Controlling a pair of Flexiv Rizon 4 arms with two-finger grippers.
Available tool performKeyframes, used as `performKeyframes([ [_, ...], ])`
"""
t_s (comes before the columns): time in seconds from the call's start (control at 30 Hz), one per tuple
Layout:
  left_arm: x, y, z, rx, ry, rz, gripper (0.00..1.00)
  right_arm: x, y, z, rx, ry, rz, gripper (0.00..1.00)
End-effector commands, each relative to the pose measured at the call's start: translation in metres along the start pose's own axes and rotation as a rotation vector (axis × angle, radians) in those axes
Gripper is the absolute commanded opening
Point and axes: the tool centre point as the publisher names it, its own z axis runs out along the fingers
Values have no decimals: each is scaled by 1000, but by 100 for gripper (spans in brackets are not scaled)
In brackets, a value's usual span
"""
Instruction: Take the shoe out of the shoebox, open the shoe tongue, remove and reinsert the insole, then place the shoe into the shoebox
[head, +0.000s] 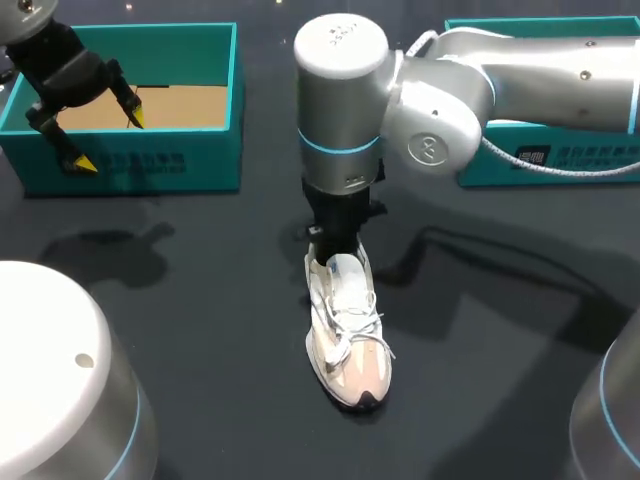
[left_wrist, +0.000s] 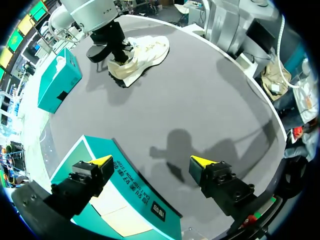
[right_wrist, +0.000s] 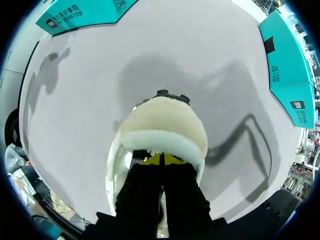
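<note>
A cream and white sneaker (head: 347, 345) lies on the dark table near the middle, toe toward the front edge. My right gripper (head: 336, 252) comes down into its heel opening. In the right wrist view its yellow tips (right_wrist: 161, 160) are pressed together, shut, just inside the padded heel collar (right_wrist: 165, 120). What they touch inside the shoe is hidden. My left gripper (head: 108, 140) hangs open above the front wall of the open teal shoebox (head: 200, 150) at the back left. The left wrist view shows its fingers (left_wrist: 102, 162) spread wide with nothing between them, and the sneaker (left_wrist: 145, 52) far ahead.
A second teal box (head: 545, 170) sits at the back right, partly under my right arm. The shoebox (left_wrist: 125, 195) has a bare cardboard floor. Dark tabletop surrounds the sneaker on all sides.
</note>
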Motion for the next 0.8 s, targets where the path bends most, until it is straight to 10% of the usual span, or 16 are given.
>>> performKeyframes([
  [0.03,0,0,0,-2,1,1,100,7,-2,4,-3,-61,-8,0],
  [0.4,0,0,0,-2,1,1,100,20,-5,40,131,-12,10,0],
  [0.8,0,0,0,-2,1,1,100,18,-16,-18,176,-64,37,0],
])
